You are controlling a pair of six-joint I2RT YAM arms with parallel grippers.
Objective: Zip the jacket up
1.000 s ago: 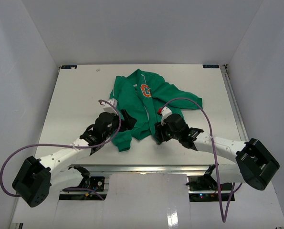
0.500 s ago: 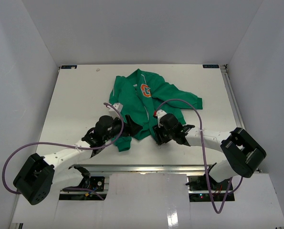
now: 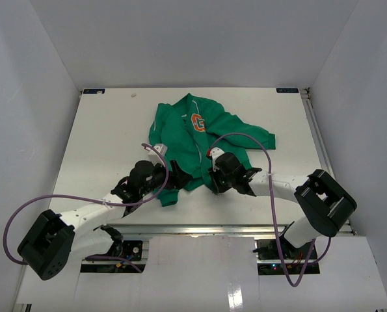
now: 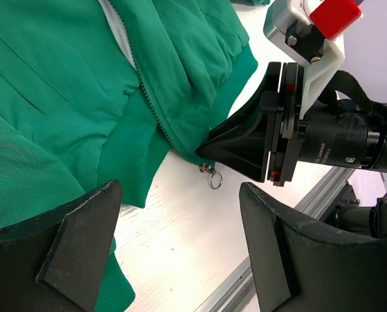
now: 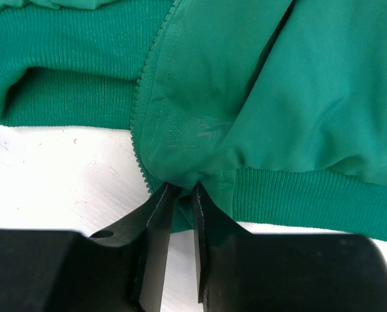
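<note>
At the white counter's [image 3: 102, 130] middle lies the small green fabric jacket [image 3: 203, 133]. The right gripper [image 5: 179, 195] pinches its near hem [image 5: 297, 188] beside the zipper [image 4: 154, 110]. The left gripper [image 4: 179, 194] hangs spread just left.

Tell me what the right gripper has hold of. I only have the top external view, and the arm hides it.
Observer: The right gripper is pinched on the bottom hem of the jacket, right beside the zipper teeth.
Operator: Report the left gripper.
Observer: The left gripper is open and holds nothing.
Operator: Find the zipper pull.
Observer: The pull ring lies on the table at the zipper's lower end, just off the right gripper's tips.
</note>
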